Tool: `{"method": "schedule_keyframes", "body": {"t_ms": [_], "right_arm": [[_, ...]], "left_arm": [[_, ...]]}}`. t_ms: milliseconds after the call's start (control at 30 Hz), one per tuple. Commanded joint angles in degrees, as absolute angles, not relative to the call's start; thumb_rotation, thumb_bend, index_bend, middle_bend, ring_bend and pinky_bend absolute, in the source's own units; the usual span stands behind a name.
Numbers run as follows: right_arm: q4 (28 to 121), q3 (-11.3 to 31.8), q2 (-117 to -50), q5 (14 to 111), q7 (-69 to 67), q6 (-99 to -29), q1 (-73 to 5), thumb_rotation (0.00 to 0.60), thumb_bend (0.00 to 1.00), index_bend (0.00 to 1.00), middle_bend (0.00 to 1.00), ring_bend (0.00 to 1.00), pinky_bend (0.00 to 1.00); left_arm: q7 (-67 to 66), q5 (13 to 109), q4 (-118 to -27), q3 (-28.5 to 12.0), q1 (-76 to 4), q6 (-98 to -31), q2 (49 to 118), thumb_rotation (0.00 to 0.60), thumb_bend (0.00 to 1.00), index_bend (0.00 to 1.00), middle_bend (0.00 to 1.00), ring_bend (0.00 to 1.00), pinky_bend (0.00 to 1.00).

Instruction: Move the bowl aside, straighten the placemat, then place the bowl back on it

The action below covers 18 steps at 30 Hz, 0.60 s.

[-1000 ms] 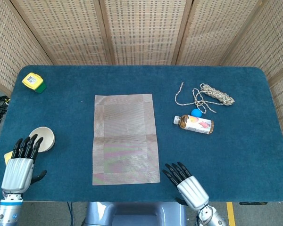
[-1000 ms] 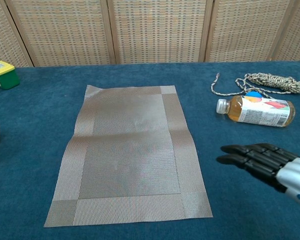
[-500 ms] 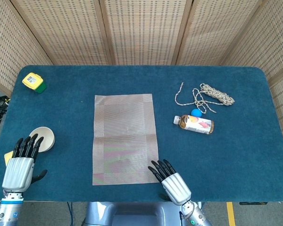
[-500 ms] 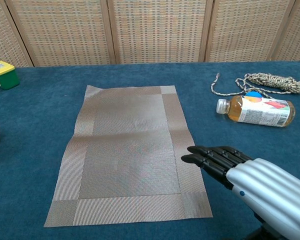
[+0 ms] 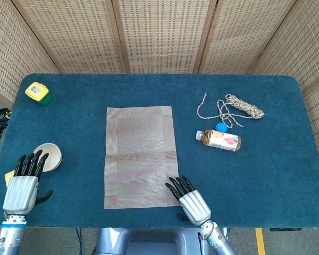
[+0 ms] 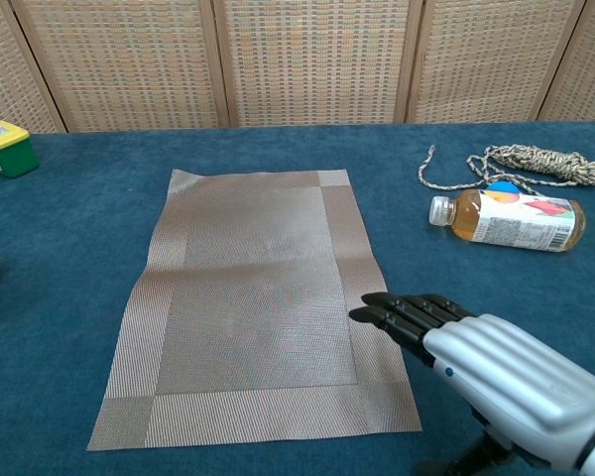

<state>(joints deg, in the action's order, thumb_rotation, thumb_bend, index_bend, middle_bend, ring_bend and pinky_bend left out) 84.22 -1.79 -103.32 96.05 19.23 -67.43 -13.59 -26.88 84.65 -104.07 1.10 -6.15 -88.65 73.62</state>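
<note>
A right robot hand (image 5: 190,200) hovers with its black fingertips (image 6: 377,313) over the near right edge of a woven grey-brown rectangular placemat (image 5: 141,156) on a blue felt worktop (image 5: 266,170); its fingers are stretched flat and together, holding nothing. The left robot hand (image 5: 23,184) hangs at the worktop's near left corner, fingers likewise extended and empty, just short of a small cream ceramic bowl (image 5: 48,156) that sits on the felt well apart from the placemat.

With the bowl already off to the side, the straightening step appears to be in hand. The placemat lies nearly square to the worktop but shows a crease across its middle and a slight wave along its right border. The risk from here looks plain: a light woven sheet on felt may buckle or skew if pressed and dragged from one corner alone, leaving it more crooked. A wide sweep could also carry the right arm toward the capped amber drink bottle (image 5: 219,139) lying on its side beside a coil of speckled rope (image 5: 239,107).
</note>
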Motion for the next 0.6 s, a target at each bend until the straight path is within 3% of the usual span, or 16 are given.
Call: {"method": "schedule_keyframes", "body": {"t_ms": [33, 600], "right_arm": [[83.5, -1.5, -104.1, 95.1, 19.5, -66.8, -14.0, 0.600, 0.00, 0.00, 0.00, 0.00, 0.00], [77.9, 0.5, -108.7, 91.5, 17.7, -65.5, -16.7, 0.600, 0.03, 0.00, 0.00, 0.00, 0.00]], "left_arm": [[-26.7, 84.5, -104.0, 0.8, -6.1, -88.4, 73.6, 0.600, 0.07, 0.00, 0.00, 0.00, 0.00], [-26.1, 83.6, -103.2, -0.1, -6.0, -86.9, 74.1, 0.600, 0.07, 0.00, 0.00, 0.00, 0.00]]}}
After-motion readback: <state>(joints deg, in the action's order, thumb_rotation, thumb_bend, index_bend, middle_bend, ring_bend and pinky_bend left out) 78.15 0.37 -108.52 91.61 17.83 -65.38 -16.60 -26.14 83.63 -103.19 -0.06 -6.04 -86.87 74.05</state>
